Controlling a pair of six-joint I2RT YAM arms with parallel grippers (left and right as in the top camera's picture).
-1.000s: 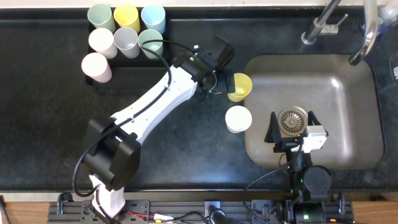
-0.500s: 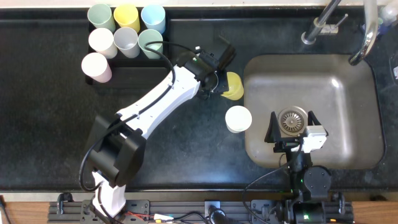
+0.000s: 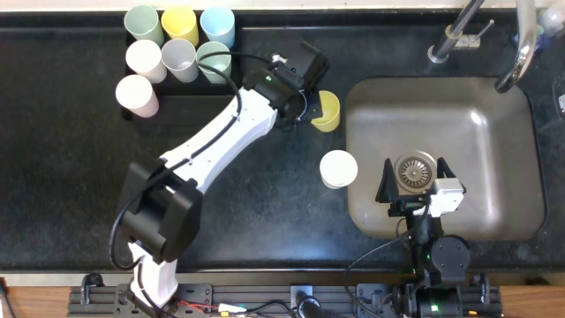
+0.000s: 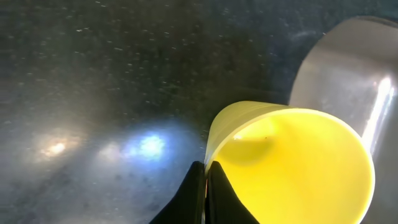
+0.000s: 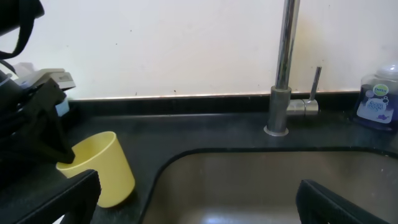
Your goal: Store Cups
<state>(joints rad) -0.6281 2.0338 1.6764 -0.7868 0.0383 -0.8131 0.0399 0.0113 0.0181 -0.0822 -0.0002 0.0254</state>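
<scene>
A yellow cup (image 3: 327, 110) is tilted, mouth up, on the black counter just left of the sink (image 3: 494, 97). My left gripper (image 3: 306, 95) is shut on its rim; the left wrist view has the fingers (image 4: 200, 186) pinching the yellow cup (image 4: 292, 162) wall. From the right wrist view the yellow cup (image 5: 102, 169) hangs from the left gripper (image 5: 46, 140). A white cup (image 3: 338, 168) sits mouth up at the sink's left edge. My right gripper (image 3: 415, 179) is open over the drain, holding nothing.
Several pastel cups (image 3: 179, 55) stand together in a black tray at the back left, with a white cup (image 3: 137, 95) beside them. A faucet (image 3: 459, 35) rises behind the sink, and a soap bottle (image 5: 376, 99) stands at the far right.
The left gripper has drawn the yellow cup back and slightly left, away from the sink edge. The cup lay tipped on its side half a second ago and is still tilted now. The right arm is still.
</scene>
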